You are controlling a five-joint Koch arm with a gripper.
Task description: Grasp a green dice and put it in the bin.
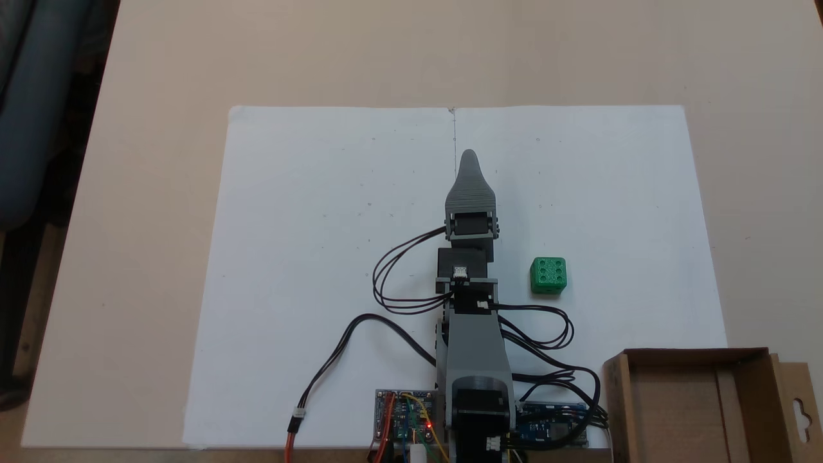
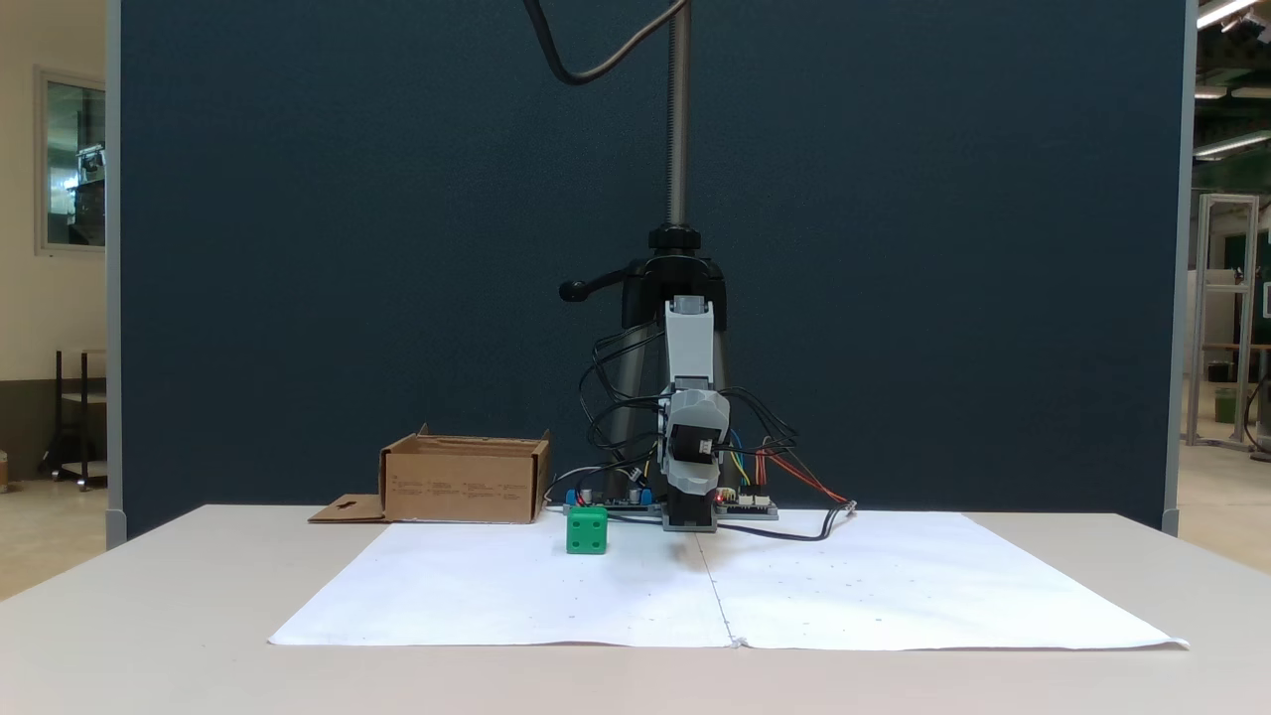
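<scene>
**Koch arm at rest above the paper, die and box apart from it**

The claw (image 1: 470, 157) appears in a fixed view from above as a single grey, ribbed plastic wedge tapering to a rounded tip; its jaws lie one over the other, so whether they are apart or together cannot be told. It holds nothing. In the frontal fixed view the claw (image 2: 692, 422) faces the camera, folded low before the arm's upright grey link.

Behind the claw, toward the base, run black servo blocks and loops of thin black cable (image 1: 398, 276) — glossy and round in section. The base carries small circuit boards (image 1: 405, 418) with a lit red point.

The green dice (image 1: 548, 276), a bright plastic cube with recessed round pips, sits on the white paper sheet (image 1: 308, 257), to the right of the arm in the view from above and back from the claw tip, well apart from it. Six pips face up.

The bin (image 1: 691, 355) — a shallow brown cardboard box with low matte walls and a side flap bearing a hang-hole cutout — stands farther right and nearer the base than the dice. All rests on a smooth beige table (image 1: 161, 77).
</scene>
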